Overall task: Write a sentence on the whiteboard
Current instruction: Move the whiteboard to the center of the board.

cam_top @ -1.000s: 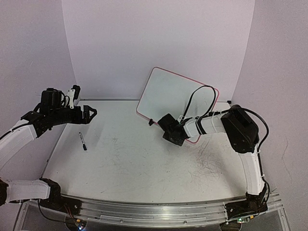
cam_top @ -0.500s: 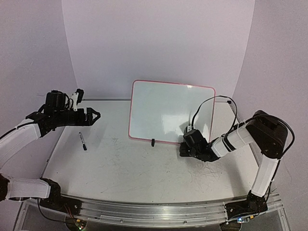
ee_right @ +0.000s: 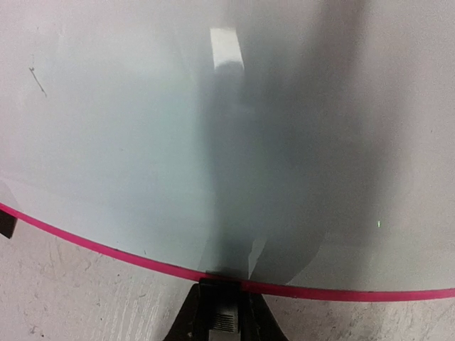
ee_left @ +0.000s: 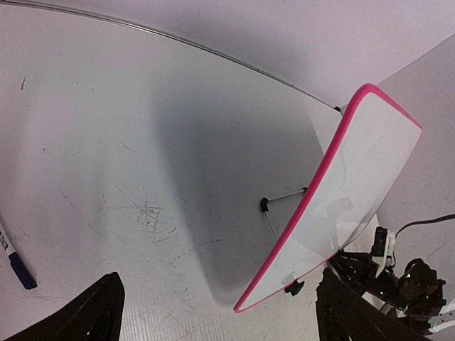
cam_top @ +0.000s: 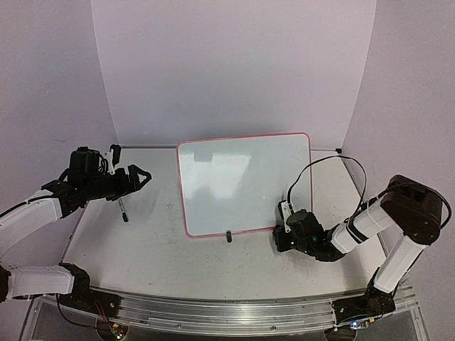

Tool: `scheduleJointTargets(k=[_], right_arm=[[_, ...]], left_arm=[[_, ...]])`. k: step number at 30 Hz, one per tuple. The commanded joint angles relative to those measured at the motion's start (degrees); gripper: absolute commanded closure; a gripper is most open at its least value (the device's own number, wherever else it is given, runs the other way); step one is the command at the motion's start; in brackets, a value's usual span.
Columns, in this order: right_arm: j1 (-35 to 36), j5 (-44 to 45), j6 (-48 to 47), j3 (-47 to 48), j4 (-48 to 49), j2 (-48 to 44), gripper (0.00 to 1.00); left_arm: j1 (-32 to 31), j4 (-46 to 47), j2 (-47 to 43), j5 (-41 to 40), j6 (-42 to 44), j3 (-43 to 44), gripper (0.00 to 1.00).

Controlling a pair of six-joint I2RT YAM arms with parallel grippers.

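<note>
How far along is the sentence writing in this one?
Done: the whiteboard stands upright on the table. In hand: the right tool is shut on its bottom edge. Left: its face is blank; the marker lies on the table, ungrasped, near the open left tool, so all the writing remains.

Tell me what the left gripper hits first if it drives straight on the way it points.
Most likely the whiteboard: the open left gripper points across at the rim nearest it, with nothing between them. The wrist view looks tilted toward the table, so it might graze that first; depth is unclear.
</note>
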Motion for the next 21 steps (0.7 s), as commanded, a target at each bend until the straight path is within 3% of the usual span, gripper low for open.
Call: scheduleJointTargets(k=[1, 4, 6, 9, 11, 14, 18, 21], right_arm=[[3.43, -1.65, -2.45, -1.35, 3.7, -1.26, 1.0], [3.56, -1.45, -1.65, -2.78, 6.49, -1.14, 1.0], [3.56, -0.75, -1.03, -4.14, 8.0, -1.92, 0.95], [3.56, 0.51, 0.92, -4.66, 7.51, -4.28, 0.77], [3.56, 0.67, 2.31, -4.65, 5.78, -5.98, 0.59], [3.56, 0.83, 4.2, -4.7, 2.13, -9.44, 0.31], [3.61, -0.02, 5.34, -5.25, -2.89, -15.95, 0.03], [3.64, -1.19, 8.44, -6.09, -5.19, -21.35, 0.02]], left_arm=[[-0.01, 0.45, -0.18, -5.15, -4.59, 1.34, 0.05], [0.0, -0.57, 1.78, -4.1, -5.93, 2.03, 0.05], [-0.06, -0.1, 3.14, -0.9, -6.82, 2.21, 0.05], [-0.31, 2.29, 3.19, 2.78, -8.35, 0.92, 0.08], [-1.48, 3.54, 3.03, 2.03, -10.22, -0.25, 0.17], [-4.06, 0.93, 3.78, -5.59, -13.74, 0.22, 0.32], [-9.02, -1.1, 4.5, -18.67, -15.32, 0.88, 0.33], [-13.07, -2.33, 10.77, -22.43, -13.7, 3.66, 0.31]])
